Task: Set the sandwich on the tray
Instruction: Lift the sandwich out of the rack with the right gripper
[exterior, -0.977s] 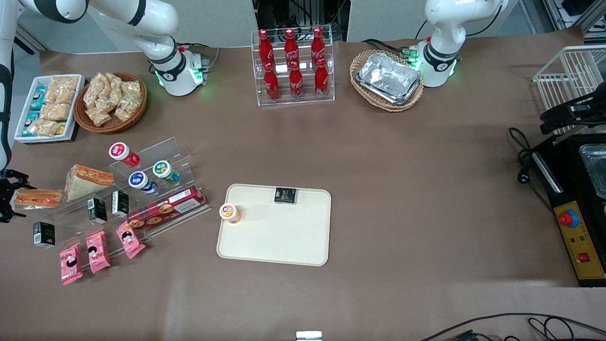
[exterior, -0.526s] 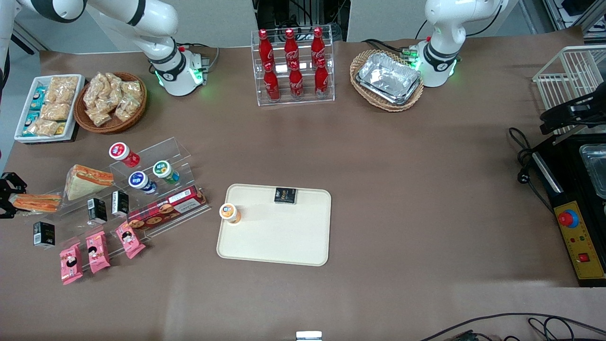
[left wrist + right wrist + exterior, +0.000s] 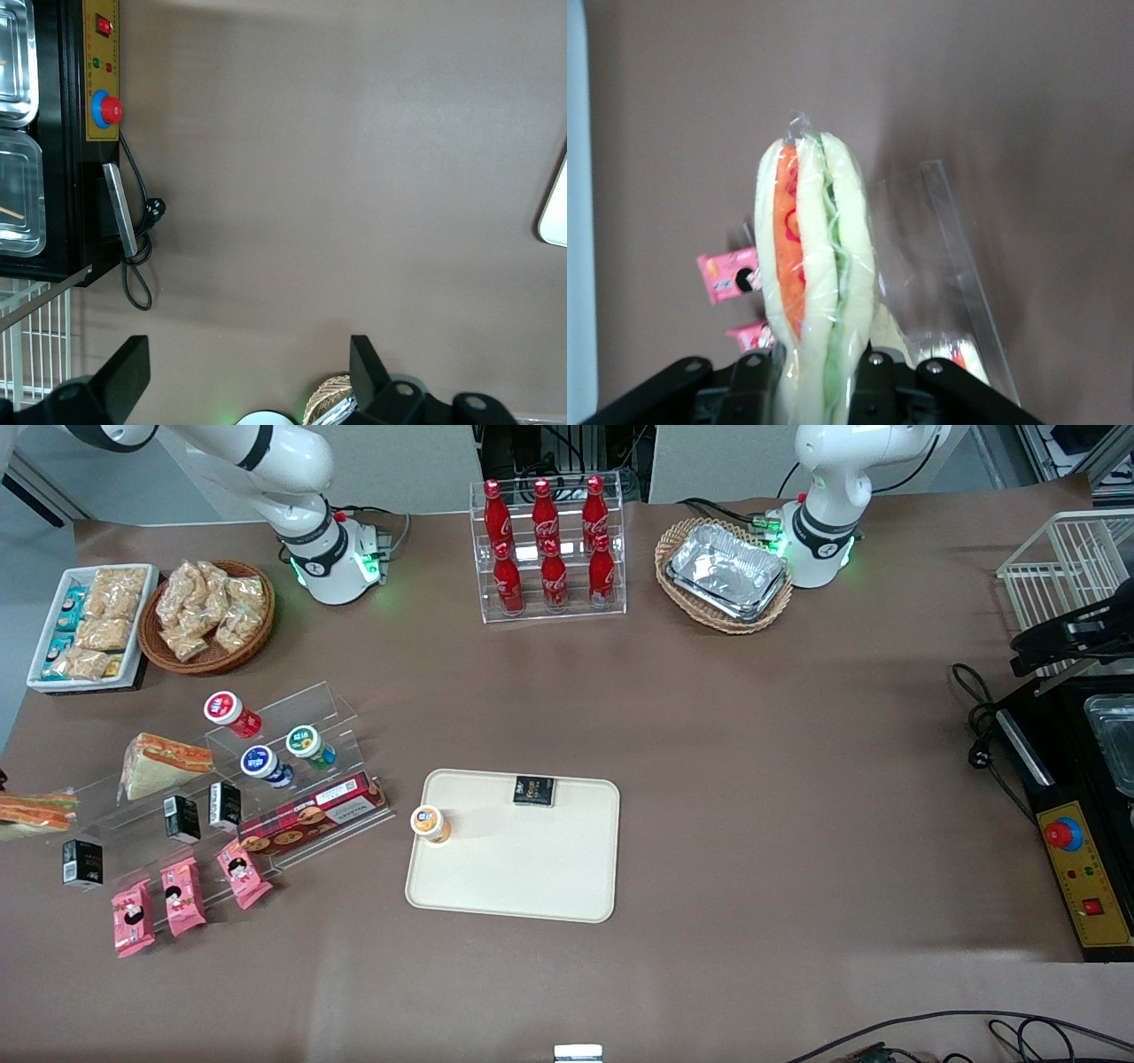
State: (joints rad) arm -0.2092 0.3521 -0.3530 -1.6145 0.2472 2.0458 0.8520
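Item: sandwich, clamped between the fingers of the gripper.

The wrapped sandwich is gripped at one end and is seen projecting straight out from the closed fingers, orange and green filling stripes showing between pale bread edges. In the front view it is found at the working arm's end of the table, above the surface, beside the clear acrylic stand. The tray is located well apart, mid-table, carrying a small jar and a black packet.
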